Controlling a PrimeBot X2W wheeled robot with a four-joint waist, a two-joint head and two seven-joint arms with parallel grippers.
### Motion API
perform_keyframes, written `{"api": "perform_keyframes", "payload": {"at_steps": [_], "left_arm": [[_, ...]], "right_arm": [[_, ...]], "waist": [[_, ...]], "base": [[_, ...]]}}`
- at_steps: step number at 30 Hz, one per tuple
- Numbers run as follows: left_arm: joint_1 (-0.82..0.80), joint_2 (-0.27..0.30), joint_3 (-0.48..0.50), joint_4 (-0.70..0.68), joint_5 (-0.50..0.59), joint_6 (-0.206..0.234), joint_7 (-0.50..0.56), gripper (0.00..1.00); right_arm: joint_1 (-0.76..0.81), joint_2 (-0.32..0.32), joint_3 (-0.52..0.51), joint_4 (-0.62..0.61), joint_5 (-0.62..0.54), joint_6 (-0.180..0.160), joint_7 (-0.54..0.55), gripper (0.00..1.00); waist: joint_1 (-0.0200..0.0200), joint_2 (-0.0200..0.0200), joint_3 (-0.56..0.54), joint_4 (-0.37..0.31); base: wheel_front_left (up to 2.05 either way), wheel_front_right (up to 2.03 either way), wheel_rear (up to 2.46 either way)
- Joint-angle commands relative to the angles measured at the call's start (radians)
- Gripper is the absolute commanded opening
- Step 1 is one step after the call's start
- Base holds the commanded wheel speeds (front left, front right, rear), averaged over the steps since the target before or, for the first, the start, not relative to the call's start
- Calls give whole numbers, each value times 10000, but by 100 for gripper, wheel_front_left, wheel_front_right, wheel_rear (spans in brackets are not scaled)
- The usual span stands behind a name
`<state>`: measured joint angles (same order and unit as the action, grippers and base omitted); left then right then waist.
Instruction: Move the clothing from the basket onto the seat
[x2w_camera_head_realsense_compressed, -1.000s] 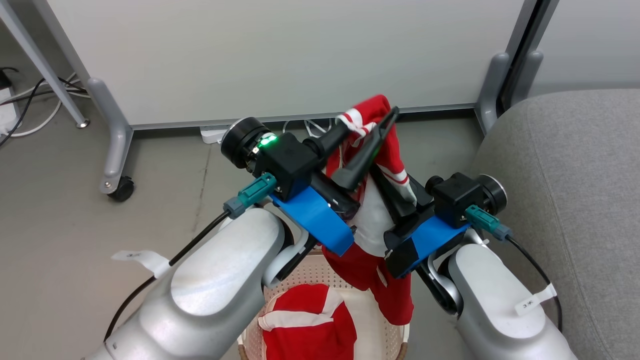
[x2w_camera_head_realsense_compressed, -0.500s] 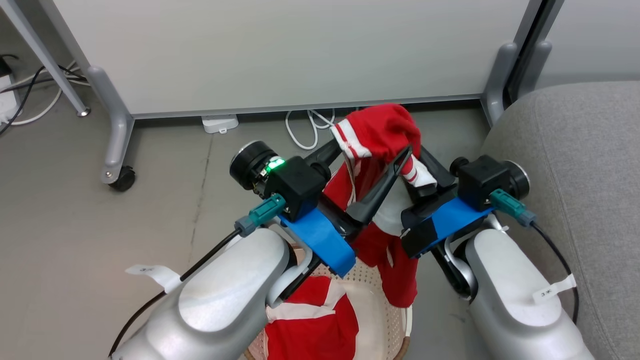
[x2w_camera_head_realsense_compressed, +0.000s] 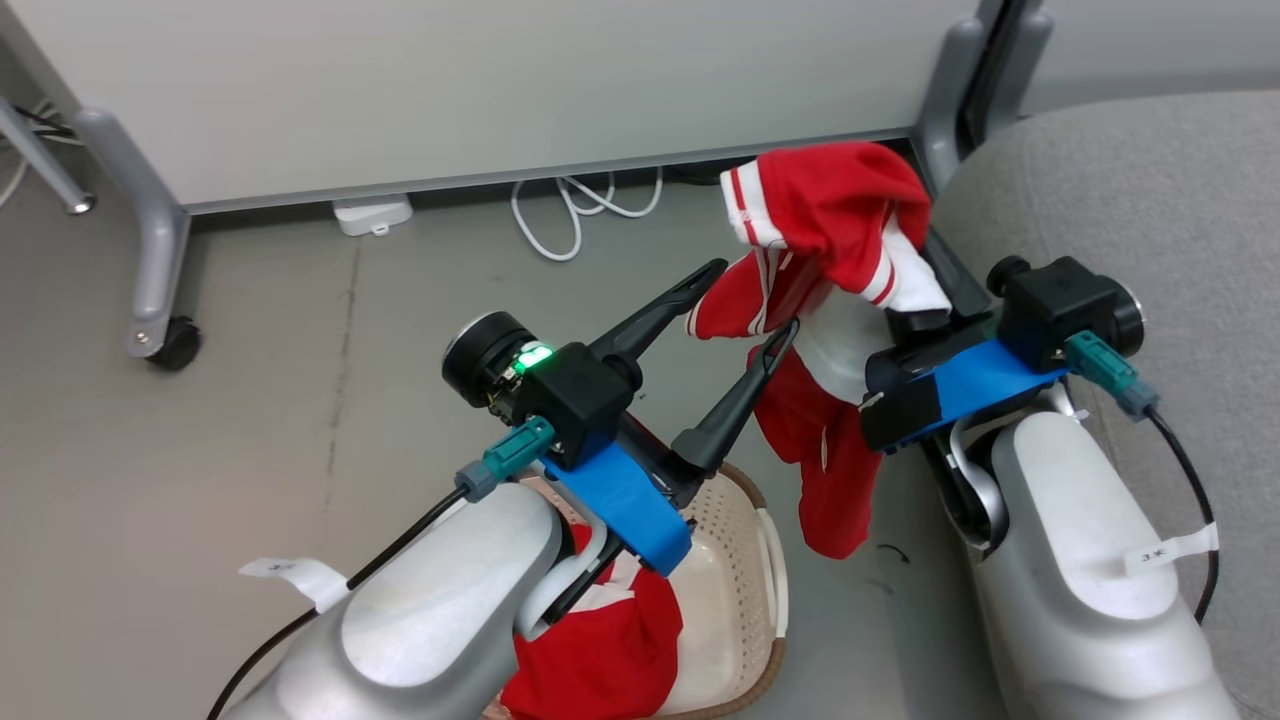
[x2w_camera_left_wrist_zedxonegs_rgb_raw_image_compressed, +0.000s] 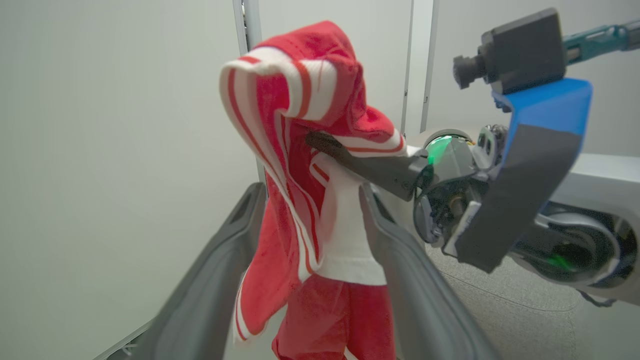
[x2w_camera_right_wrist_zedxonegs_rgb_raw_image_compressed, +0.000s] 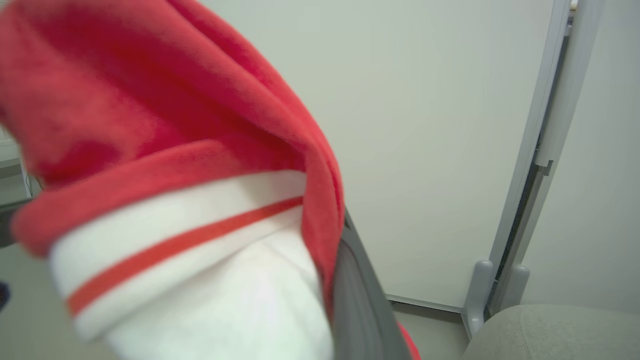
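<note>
Right gripper (x2w_camera_left_wrist_zedxonegs_rgb_raw_image_compressed: 330, 147) pinches soft red-and-white fabric garment (x2w_camera_head_realsense_compressed: 830, 200), draped over its jaws. Left gripper (x2w_camera_head_realsense_compressed: 752, 300) wide open, holding nothing. Carry hem clear above grey upholstered seat (x2w_camera_head_realsense_compressed: 1150, 180), then release.

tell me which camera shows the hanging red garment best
Head view: the whole garment shows, top fold to hem. The left wrist view cuts off its bottom; the right wrist view gives a blurred close-up of one fold.

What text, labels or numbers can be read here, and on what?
Nothing reads cleanly.
White paper tag on the right arm's black cable: a few dark characters, too small to read.
White paper tag on the left arm's black cable: faint marks, too blurred to read.
Red-and-white fabric garment: stripes, no lettering on the visible side.
</note>
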<state>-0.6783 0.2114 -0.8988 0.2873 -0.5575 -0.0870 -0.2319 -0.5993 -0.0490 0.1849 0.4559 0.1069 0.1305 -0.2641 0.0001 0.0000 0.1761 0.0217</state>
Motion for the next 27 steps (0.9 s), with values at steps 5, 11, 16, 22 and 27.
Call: {"api": "perform_keyframes", "payload": {"at_steps": [5, 11, 16, 22, 27], "left_arm": [[190, 399, 196, -82, 111, 247, -130, 100], [350, 775, 379, -160, 289, 425, -239, 100], [424, 915, 396, -247, 441, 406, -279, 100], [375, 807, 302, -281, 609, 346, -313, 100], [338, 726, 211, -253, 690, 289, -329, 100]], "right_arm": [[-50, -24, -500, -315, -145, 5, -7, 0], [191, -23, -823, -585, -37, 5, -7, 0], [402, -20, -1042, -838, -13, 5, -8, 0], [699, -23, -1418, -1173, -71, 5, -8, 0], [931, -21, -1595, -1345, -49, 5, -7, 0]], "waist": [[-1, 0, 409, -769], [-1, 0, 696, -1534], [-1, 0, 842, -2105], [-1, 0, 950, -2596], [-1, 0, 975, -2887]], "base": [[0, 0, 0], [0, 0, 0], [0, 0, 0], [0, 0, 0], [0, 0, 0]]}}
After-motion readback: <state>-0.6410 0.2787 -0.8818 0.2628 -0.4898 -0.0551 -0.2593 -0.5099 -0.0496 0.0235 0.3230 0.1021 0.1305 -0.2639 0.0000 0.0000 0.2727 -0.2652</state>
